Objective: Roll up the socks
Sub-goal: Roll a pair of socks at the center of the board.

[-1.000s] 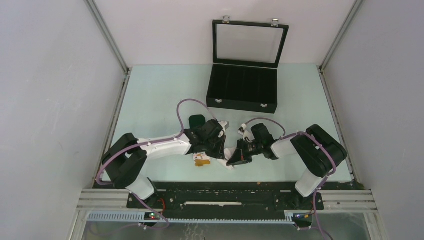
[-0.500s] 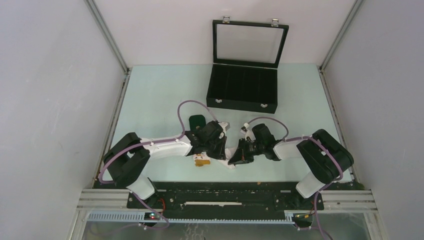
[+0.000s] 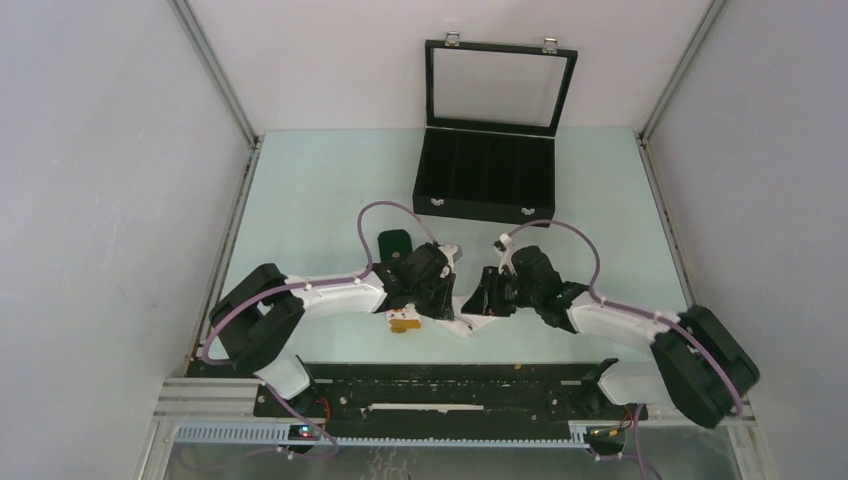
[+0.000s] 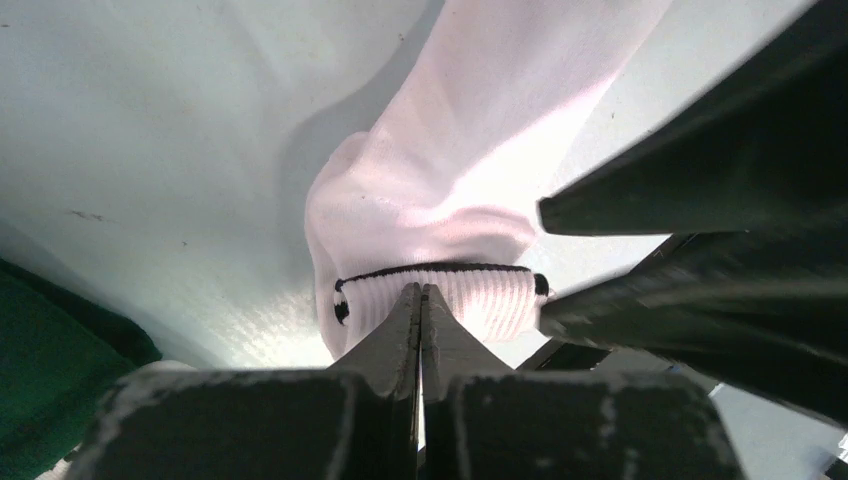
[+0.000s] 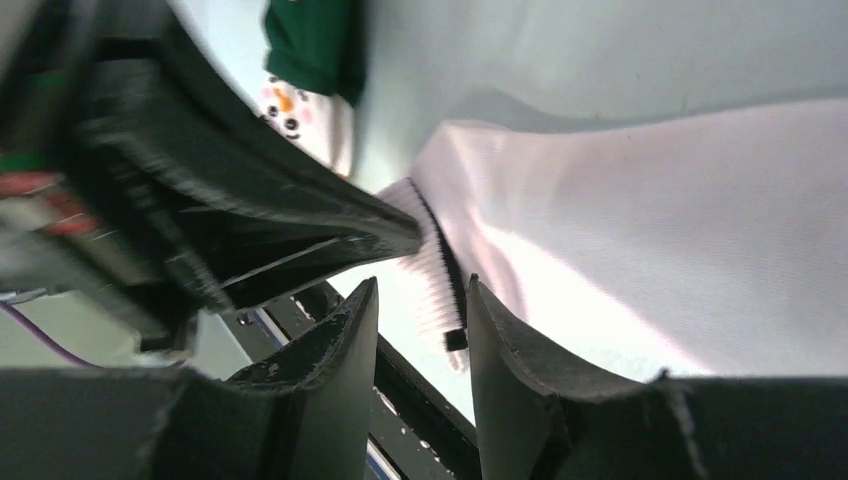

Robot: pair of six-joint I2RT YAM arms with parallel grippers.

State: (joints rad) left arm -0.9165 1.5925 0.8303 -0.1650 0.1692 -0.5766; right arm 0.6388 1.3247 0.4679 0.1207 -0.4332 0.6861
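- Desk (image 3: 300,200): flat, pale mint, smooth matte top; white walls on three sides.
- Black case (image 3: 480,208): rectangular, at far centre of the desk. Hinged lid (image 3: 500,85) stands upright with a clear pane and two metal clasps on its upper edge. Base split by dividers into long dark compartments; cannot tell what is in them.
- Left arm (image 3: 330,295) and right arm (image 3: 620,322): white shells, black joints, purple cables; both reach inward and meet near the desk's front centre.
- White sock (image 4: 450,200): soft knit, smooth on the body, ribbed at the cuff, thin black stripe across the ribbing. Lies crumpled on the desk between the two grippers.
- Green sock (image 3: 394,242): dark green fabric, mostly under the left wrist; its white-orange end (image 3: 404,320) shows on the near side, just beside the white sock.
- Left gripper (image 4: 420,290): fingers pressed tight together, pinching the ribbed cuff at the stripe.
- Right gripper (image 5: 420,285): fingers a narrow gap apart, gripping nothing; the cuff's ribbed edge lies just beyond the tips, close to the left gripper.
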